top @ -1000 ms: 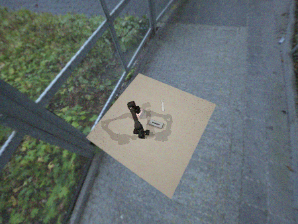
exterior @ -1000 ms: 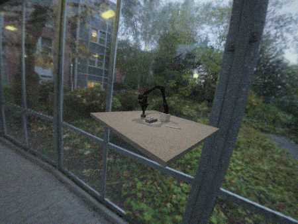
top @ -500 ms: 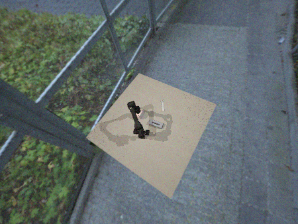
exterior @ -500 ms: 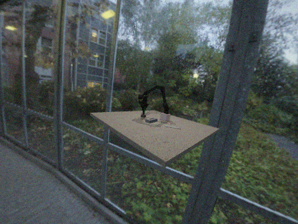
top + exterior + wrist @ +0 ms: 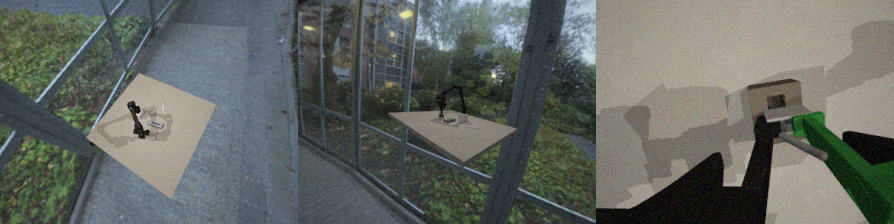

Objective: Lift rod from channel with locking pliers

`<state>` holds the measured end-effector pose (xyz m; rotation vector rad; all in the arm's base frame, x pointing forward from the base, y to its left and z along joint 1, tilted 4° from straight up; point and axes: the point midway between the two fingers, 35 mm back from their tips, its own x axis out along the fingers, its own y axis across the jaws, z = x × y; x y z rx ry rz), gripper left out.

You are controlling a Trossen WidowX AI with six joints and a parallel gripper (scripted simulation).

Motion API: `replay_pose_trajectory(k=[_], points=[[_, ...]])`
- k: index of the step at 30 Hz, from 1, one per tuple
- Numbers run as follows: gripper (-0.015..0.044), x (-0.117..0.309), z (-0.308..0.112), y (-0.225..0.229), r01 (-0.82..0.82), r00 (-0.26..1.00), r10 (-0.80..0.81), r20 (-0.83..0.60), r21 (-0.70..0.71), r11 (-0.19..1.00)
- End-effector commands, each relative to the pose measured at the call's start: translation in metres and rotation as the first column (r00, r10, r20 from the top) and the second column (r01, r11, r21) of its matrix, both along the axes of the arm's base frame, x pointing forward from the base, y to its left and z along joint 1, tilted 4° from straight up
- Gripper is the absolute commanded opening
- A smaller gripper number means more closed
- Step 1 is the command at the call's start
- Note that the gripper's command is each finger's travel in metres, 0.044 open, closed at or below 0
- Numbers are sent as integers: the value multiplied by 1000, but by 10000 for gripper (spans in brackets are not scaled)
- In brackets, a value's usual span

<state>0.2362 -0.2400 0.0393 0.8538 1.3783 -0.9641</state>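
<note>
- Evidently the work is at the tool-handling stage: the green-handled locking pliers [image 5: 848, 167] reach up between the fingers in the wrist view, their metal head toward a block [image 5: 161, 126] [image 5: 449, 121] [image 5: 794, 90].
- The gripper [image 5: 146, 132] [image 5: 441, 116] [image 5: 782, 149] stands low beside that block, fingers well apart. The pliers' handle runs between them, though whether either pad touches it I cannot tell, so I would not count it as gripped.
- As for the rod, I take it to be in the slotted block, which I judge to be the channel; the rod itself cannot be picked out.
- Near the arm's base, an upright box [image 5: 142, 114] [image 5: 463, 117] is probably the holster; a pale strip [image 5: 162, 106] [image 5: 471, 126] lies apart from it.
- Next, the jaws' seat around the rod needs confirming, then an even squeeze on both handles until they lock, and only then the lift.
- Closing with the jaws high or skewed could pinch the channel wall, or lock on nothing.
</note>
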Motion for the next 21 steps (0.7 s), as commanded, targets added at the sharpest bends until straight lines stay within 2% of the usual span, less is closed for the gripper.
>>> replay_pose_trajectory(k=[1, 21], points=[[367, -1, -1, 0, -3, 1000, 3, -5, -2, 1000], [340, -1, -1, 0, -3, 1000, 3, -5, -2, 1000]])
